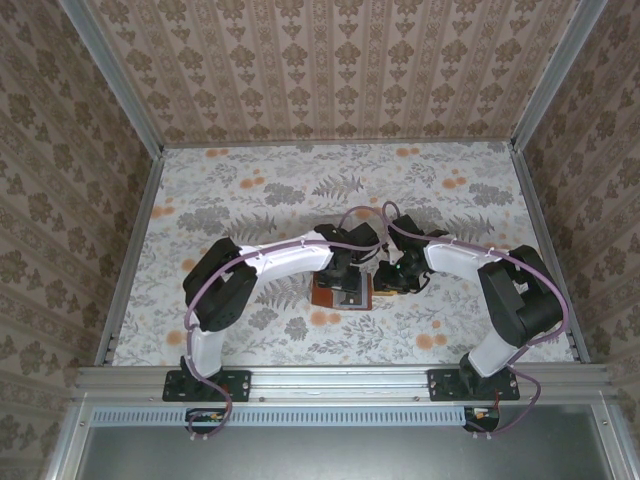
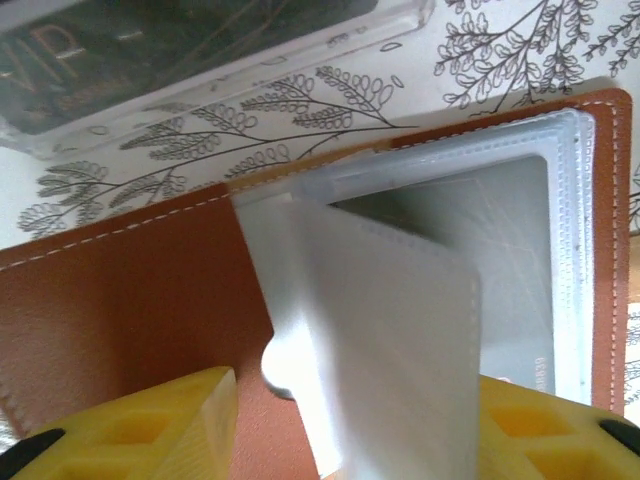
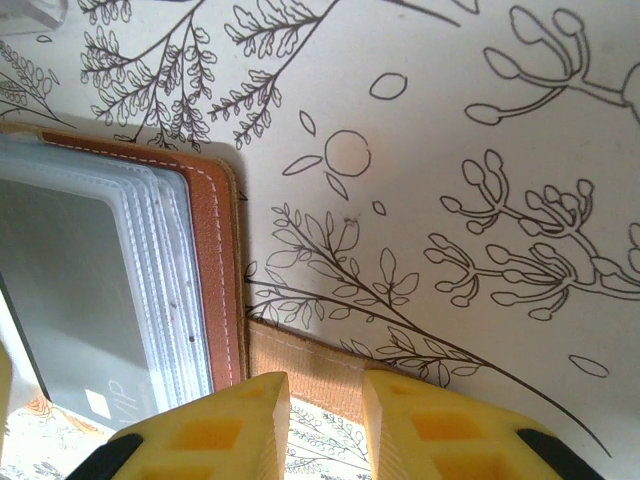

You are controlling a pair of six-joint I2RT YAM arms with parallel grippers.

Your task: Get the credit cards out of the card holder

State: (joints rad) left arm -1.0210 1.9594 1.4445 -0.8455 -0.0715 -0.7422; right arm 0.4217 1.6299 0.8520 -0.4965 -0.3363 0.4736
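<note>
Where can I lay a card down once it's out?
Bare table along the far wall and left of the left arm, by the rail. Crowded mid-table: left gripper, right gripper over the card holder, clear tray beside it.

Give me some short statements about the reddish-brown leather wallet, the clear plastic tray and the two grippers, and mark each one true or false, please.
1. The reddish-brown leather wallet lies open on the flowered table. True.
2. The clear plastic tray is empty. False: a dark glossy card lies in it.
3. A translucent plastic sleeve stands up between the yellow fingers of the left gripper. True.
4. The short brown strap tab lies far from the right gripper. False: it lies right at its fingertips.
5. The wallet's sleeves hold no card. False: a grey card shows inside them.
</note>
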